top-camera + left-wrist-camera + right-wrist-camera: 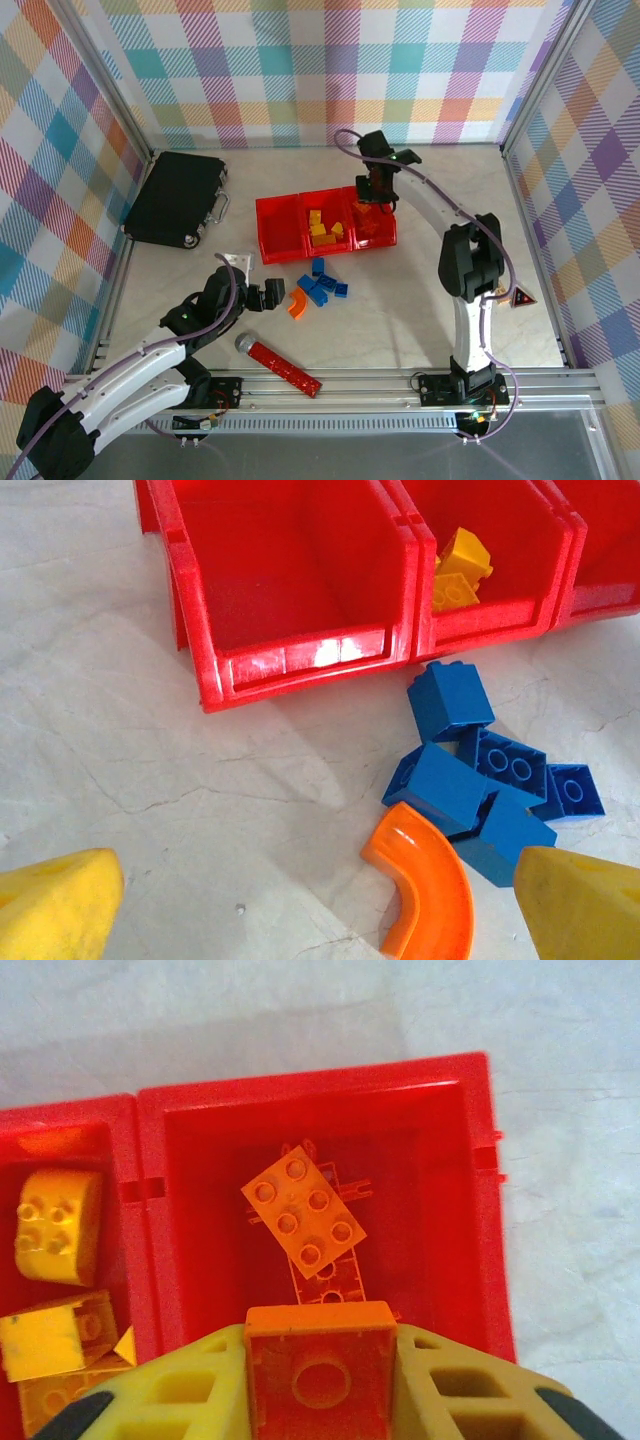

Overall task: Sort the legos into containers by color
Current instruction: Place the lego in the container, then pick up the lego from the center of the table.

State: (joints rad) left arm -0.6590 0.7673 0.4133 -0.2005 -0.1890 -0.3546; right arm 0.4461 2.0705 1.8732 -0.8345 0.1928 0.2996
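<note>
The red three-bin tray (280,205) lies mid-table. Its left bin (300,660) holds nothing, the middle one holds yellow bricks (325,230), and the right one (480,1190) holds orange bricks (303,1212). My right gripper (375,190) hangs over the right bin, shut on an orange brick (320,1365). Several blue bricks (480,780) sit in a heap just in front of the tray, and a curved orange piece (425,885) touches them. My left gripper (320,910) is open low over the table, with the curved piece lying between its yellow fingers (60,905), nearer the right one.
A flat black case (178,198) lies at the back left. A long red studded bar with a grey round end (280,364) rests near the front rail. Plaid walls close in the table on three sides.
</note>
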